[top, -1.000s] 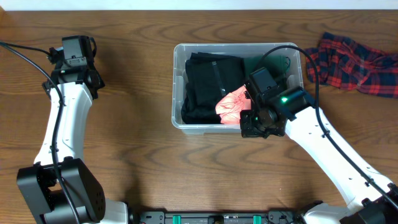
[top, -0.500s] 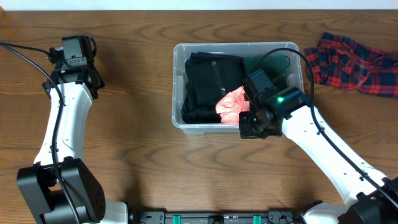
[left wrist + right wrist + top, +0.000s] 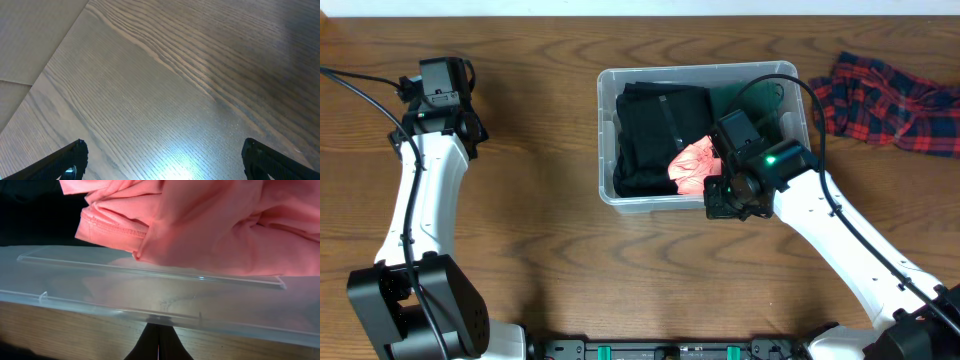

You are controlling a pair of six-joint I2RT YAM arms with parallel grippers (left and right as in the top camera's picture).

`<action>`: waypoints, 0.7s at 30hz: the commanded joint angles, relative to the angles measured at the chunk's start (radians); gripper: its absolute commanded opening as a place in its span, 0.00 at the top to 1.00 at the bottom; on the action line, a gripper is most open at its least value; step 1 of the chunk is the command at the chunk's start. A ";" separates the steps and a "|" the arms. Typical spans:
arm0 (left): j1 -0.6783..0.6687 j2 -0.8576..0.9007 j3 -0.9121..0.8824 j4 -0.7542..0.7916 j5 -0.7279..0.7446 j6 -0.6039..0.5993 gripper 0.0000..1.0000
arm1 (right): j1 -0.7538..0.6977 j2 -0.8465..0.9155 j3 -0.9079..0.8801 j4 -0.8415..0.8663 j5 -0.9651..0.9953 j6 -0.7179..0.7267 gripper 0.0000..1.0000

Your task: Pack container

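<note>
The clear plastic container (image 3: 605,140) sits at the table's centre back, holding folded black clothing (image 3: 655,135), a pink garment (image 3: 692,168) and a dark green item (image 3: 740,100). My right gripper (image 3: 728,203) is shut and empty, with its tips against the outside of the container's near wall. In the right wrist view the closed tips (image 3: 159,340) touch the clear wall (image 3: 150,295), and the pink garment (image 3: 210,225) lies just behind it. My left gripper (image 3: 444,72) is open and empty over bare wood at the far left (image 3: 162,160).
A red and navy plaid shirt (image 3: 890,100) lies crumpled on the table at the back right, outside the container. The table's far edge runs close behind the container and close to the left gripper.
The right gripper has edged forward against the near wall, and the container has slid slightly toward the back. The left arm has not moved.
</note>
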 commanded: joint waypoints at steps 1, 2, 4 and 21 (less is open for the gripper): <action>0.004 -0.013 0.014 -0.003 -0.016 0.010 0.02 | 0.007 0.007 -0.001 0.015 0.031 0.015 0.99; 0.004 -0.013 0.014 -0.003 -0.016 0.010 0.02 | 0.007 0.007 -0.001 0.015 0.021 0.015 0.99; 0.004 -0.013 0.014 -0.003 -0.016 0.010 0.02 | 0.007 0.007 -0.001 0.016 -0.014 0.015 0.99; 0.004 -0.013 0.014 -0.003 -0.016 0.010 0.02 | 0.085 0.007 -0.001 0.092 -0.050 0.015 0.99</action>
